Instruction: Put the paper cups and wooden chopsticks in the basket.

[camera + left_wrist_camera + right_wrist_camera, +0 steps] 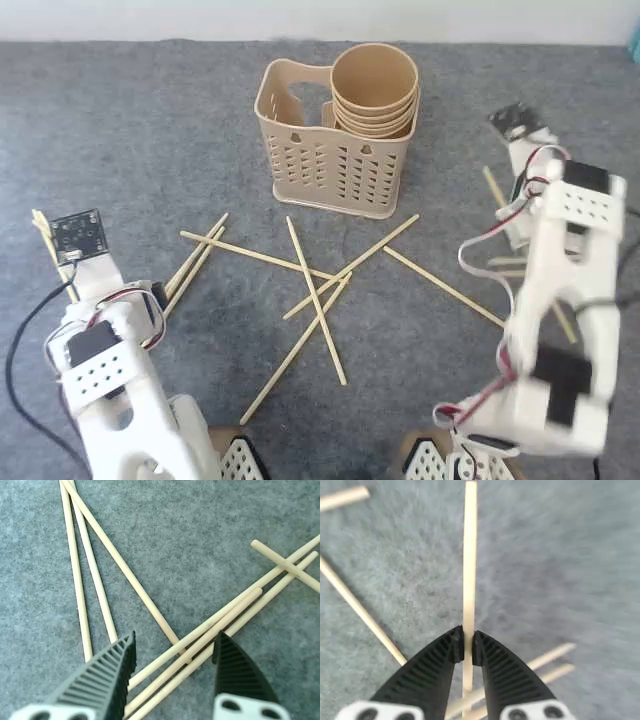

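Observation:
My right gripper [467,636] is shut on a single wooden chopstick [470,555], which sticks out straight ahead over the grey carpet. This chopstick [493,187] shows beside the right arm [570,260] in the high view. My left gripper [176,637] is open just above a crossing bundle of chopsticks [220,617], its fingers on either side of them. Several more chopsticks [315,290] lie scattered mid-table. A stack of paper cups [375,85] stands inside the beige basket [330,165] at the back.
Grey carpet covers the table. Loose chopsticks [445,285] lie between the basket and the right arm, others [195,255] near the left arm [100,350]. The basket's left compartment [295,105] holds nothing visible.

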`<move>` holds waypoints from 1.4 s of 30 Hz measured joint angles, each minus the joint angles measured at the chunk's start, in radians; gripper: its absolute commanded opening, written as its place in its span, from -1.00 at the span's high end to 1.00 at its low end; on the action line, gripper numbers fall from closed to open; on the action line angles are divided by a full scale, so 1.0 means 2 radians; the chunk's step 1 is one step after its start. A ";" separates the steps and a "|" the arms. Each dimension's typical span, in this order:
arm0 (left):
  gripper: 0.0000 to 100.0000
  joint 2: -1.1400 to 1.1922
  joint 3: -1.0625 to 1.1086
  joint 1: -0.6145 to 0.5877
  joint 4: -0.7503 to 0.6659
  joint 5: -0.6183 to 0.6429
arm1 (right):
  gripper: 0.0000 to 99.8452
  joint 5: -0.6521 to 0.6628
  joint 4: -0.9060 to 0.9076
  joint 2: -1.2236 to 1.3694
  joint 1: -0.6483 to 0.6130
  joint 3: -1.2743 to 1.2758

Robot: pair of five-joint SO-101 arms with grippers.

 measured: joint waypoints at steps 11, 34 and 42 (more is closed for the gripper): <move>0.53 0.000 0.000 0.000 0.000 0.000 | 0.98 -0.107 0.017 -0.319 -0.059 0.000; 0.53 0.000 0.000 0.000 0.000 -0.001 | 0.98 -0.353 -0.333 -0.377 -0.245 0.043; 0.53 0.000 0.000 0.000 0.000 -0.001 | 0.98 -0.353 -0.502 -0.322 -0.325 0.047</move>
